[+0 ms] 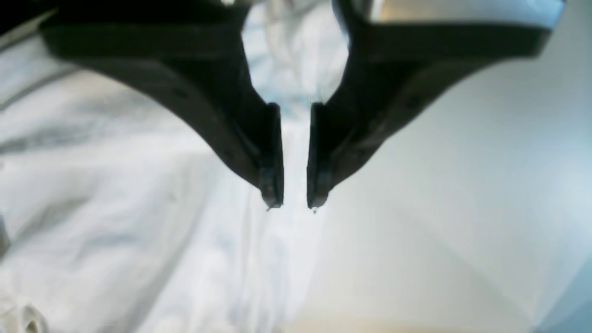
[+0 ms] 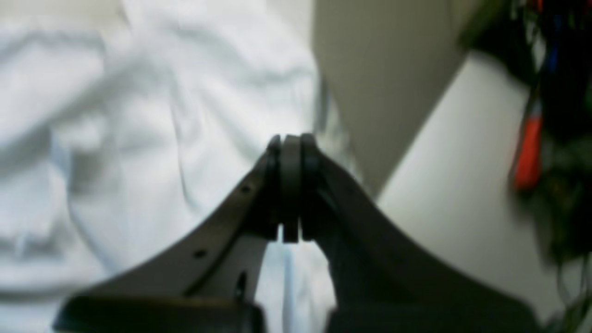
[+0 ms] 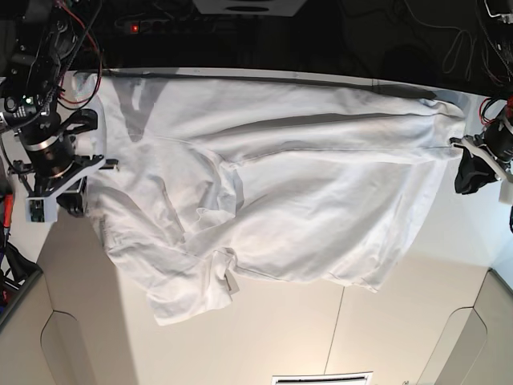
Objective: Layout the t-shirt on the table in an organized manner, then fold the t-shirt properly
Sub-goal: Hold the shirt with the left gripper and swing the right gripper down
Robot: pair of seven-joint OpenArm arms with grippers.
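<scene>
1. Pale cream counter point(image 3: 280, 321) fills my base view, with a thin dark seam crossing its near part and dark cabling beyond its far edge.
2. Spread over the counter's far half I see the t-shirt point(image 3: 321, 192), white and wrinkled, reaching nearly from one arm to the other, one sleeve bunched toward the near side.
3. My right gripper point(image 2: 290, 185) sits at the shirt's edge on the base view's left; its jaws are pressed together, and I cannot tell whether cloth is caught between them.
4. My left gripper point(image 1: 294, 203) hangs over the shirt's opposite edge, jaws a narrow gap apart with nothing between them.
</scene>
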